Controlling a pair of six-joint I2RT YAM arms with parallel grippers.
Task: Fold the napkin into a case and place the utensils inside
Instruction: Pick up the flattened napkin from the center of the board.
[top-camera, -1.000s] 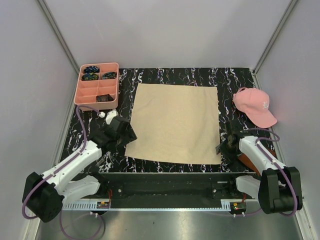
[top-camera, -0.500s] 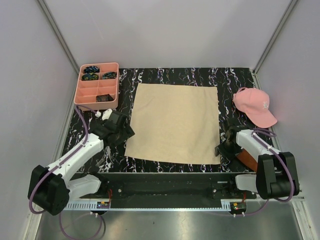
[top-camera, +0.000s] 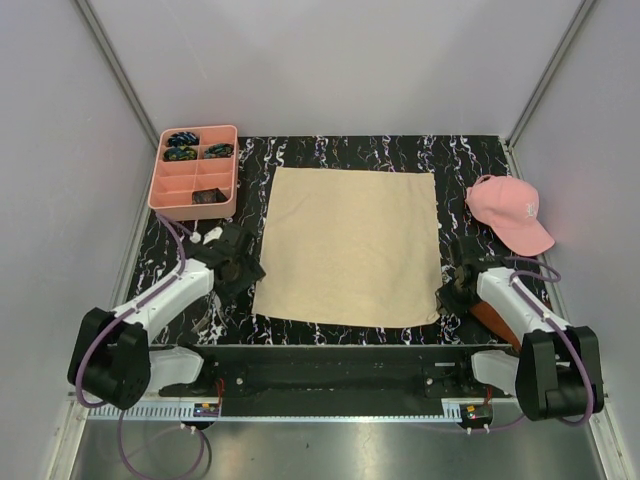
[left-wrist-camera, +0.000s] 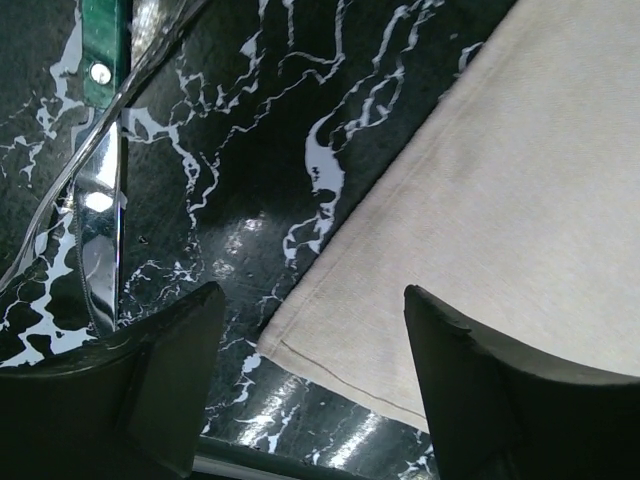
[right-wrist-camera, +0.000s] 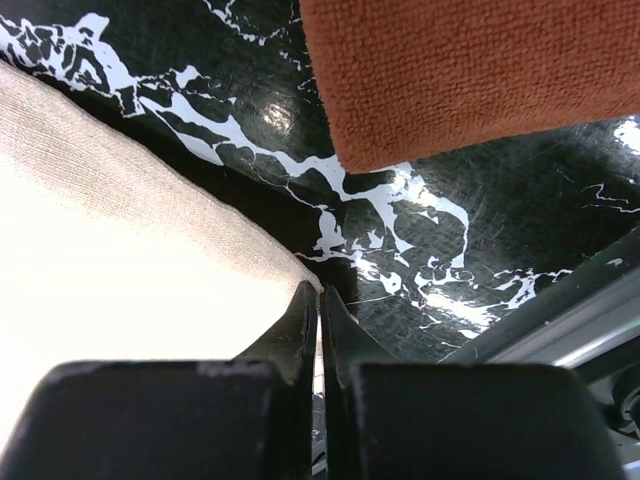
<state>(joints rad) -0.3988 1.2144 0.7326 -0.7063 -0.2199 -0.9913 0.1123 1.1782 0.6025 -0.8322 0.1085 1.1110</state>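
— Tabletop (top-camera: 350, 150) and walls (top-camera: 350, 60)?
— Black white-veined marble, plain grey walls. Your napkin (top-camera: 345, 245) lies flat mid-tabletop; right gripper (right-wrist-camera: 320, 295) pinches its near right corner, left gripper (left-wrist-camera: 310, 300) gapes. Lettering on the pink cap (top-camera: 505, 208) is unreadable.

A pink compartment tray (top-camera: 160, 190) sits at the far left of the black white-veined marble tabletop (top-camera: 350, 150). Its far cells hold small dark blue-green items (top-camera: 183, 139), and a near cell holds one dark piece (top-camera: 209, 196). A pink baseball cap (top-camera: 505, 208) lies at the right edge. Nearer on that side lies a rust-orange cloth (right-wrist-camera: 470, 70).
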